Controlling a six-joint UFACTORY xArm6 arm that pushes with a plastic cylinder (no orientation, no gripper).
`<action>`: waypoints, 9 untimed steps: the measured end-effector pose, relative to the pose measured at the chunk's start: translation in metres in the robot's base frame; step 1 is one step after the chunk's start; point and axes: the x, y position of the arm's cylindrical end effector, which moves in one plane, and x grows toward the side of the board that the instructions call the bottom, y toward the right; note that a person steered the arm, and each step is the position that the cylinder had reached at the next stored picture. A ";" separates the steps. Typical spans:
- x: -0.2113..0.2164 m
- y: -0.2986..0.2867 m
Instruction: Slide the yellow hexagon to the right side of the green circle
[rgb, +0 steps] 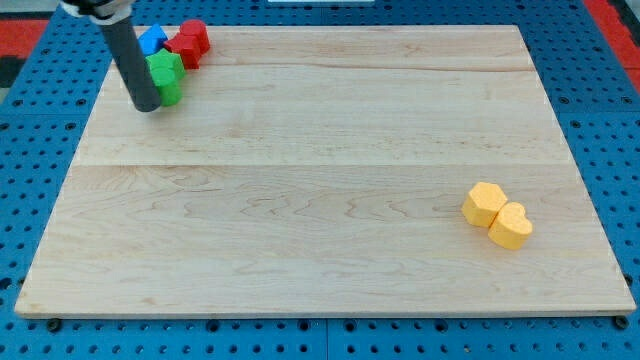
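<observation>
The yellow hexagon (484, 203) lies near the view's right edge, low on the wooden board (320, 180). A yellow heart (511, 226) touches its lower right side. At the view's top left a green block (166, 77) sits in a cluster; its shape is hard to make out and the rod hides part of it. My tip (146, 104) rests on the board just left of and below the green block, touching or nearly touching it. The tip is far from the yellow hexagon.
A red block (189, 42) and a blue block (152, 40) sit just above the green block at the board's top left corner. A blue pegboard (40, 130) surrounds the board.
</observation>
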 end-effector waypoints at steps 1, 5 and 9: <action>0.038 0.064; 0.143 0.451; 0.144 0.393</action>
